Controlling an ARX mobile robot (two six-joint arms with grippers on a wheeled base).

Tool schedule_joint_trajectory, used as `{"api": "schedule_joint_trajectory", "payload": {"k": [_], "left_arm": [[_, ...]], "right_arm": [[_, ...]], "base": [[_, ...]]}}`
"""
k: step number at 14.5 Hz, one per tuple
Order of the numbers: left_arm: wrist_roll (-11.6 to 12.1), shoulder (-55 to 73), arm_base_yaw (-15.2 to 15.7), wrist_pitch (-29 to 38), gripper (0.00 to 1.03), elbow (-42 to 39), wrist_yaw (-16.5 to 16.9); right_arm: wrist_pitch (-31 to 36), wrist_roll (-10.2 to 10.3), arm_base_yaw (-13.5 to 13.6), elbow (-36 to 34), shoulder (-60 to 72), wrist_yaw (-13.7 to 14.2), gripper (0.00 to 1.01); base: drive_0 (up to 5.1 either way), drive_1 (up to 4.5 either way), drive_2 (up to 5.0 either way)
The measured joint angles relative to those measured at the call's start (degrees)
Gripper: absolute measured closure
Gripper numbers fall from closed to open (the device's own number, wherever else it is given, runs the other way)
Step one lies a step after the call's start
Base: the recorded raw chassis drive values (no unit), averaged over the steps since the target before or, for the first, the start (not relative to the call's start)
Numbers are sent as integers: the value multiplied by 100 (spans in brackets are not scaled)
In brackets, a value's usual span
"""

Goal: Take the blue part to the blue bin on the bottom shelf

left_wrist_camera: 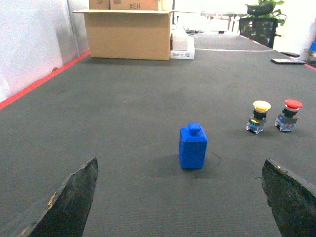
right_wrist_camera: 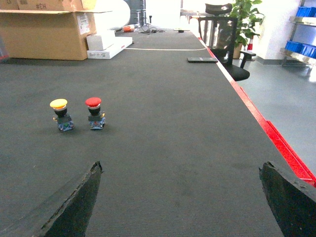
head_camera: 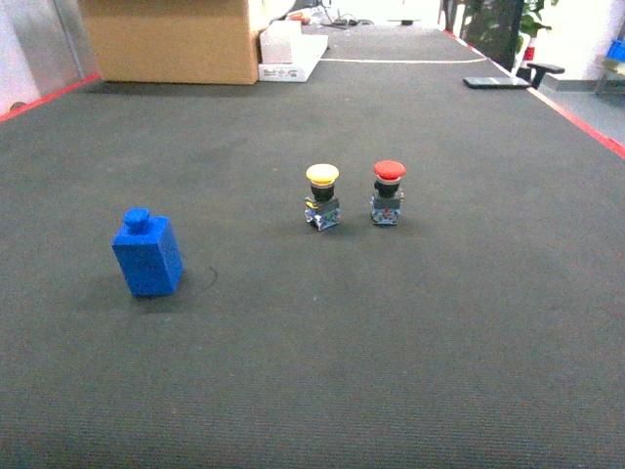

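Left wrist view: cardboard box [left_wrist_camera: 129, 33] reads "#CH".

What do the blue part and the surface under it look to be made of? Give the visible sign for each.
Blue part: probably moulded plastic, with uniform saturated blue, flat faces and a small knob on top, and a dull sheen.
Work surface: likely a dark grey textured mat, rubber or fabric, with a fine ribbed grain and no glare.

Blue part [head_camera: 147, 253] smooth matt plastic (mat [head_camera: 410, 322] rough, dark, fabric-like).
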Motion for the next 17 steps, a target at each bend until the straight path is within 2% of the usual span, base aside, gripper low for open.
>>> {"api": "schedule_joint_trajectory", "payload": {"k": [6, 7, 8, 9, 10, 11, 12, 13, 14, 15, 17], "left_arm": [[0, 0, 0, 2, 5, 0, 0], [4, 31, -59, -175, 5, 31, -155], [7, 358, -417, -505, 5, 164, -841], [-2, 787, -651, -374, 5, 214, -1279], [-9, 1091, -728, -107, 5, 221, -1499], [-57, 1515, -811, 295, 5, 289, -1626], [-144, 2284, -903, 1099, 5, 459, -1613], [-221, 3220, -916, 1976, 5, 612, -1423], [-267, 4513, -986, 2990, 5, 828, -1329], [-321, 5890, -1132, 3858, 5, 1250, -1397], [-455, 7484, -1292, 4577, 5, 2081, -1412]], "right_arm": [[-4, -2, 0, 0, 0, 0, 3], [-4, 0, 0, 0, 0, 0, 3], [-7, -2, 0, 0, 0, 4, 3], [-4, -2, 0, 0, 0, -2, 3], [-2, -2, 0, 0, 0, 0, 3], [-7, 0, 0, 0, 0, 2, 3], [-4, -2, 0, 0, 0, 0, 3], [-4, -2, 0, 0, 0, 0, 3], [-4, -2, 0, 0, 0, 2, 3], [-4, -2, 0, 0, 0, 0, 3], [-4, -2, 0, 0, 0, 0, 3]], "base": [[0, 0, 0], [0, 0, 0], [0, 0, 0], [0, 0, 0], [0, 0, 0], [0, 0, 0], [0, 0, 0], [0, 0, 0], [0, 0, 0], [0, 0, 0], [0, 0, 0]]}}
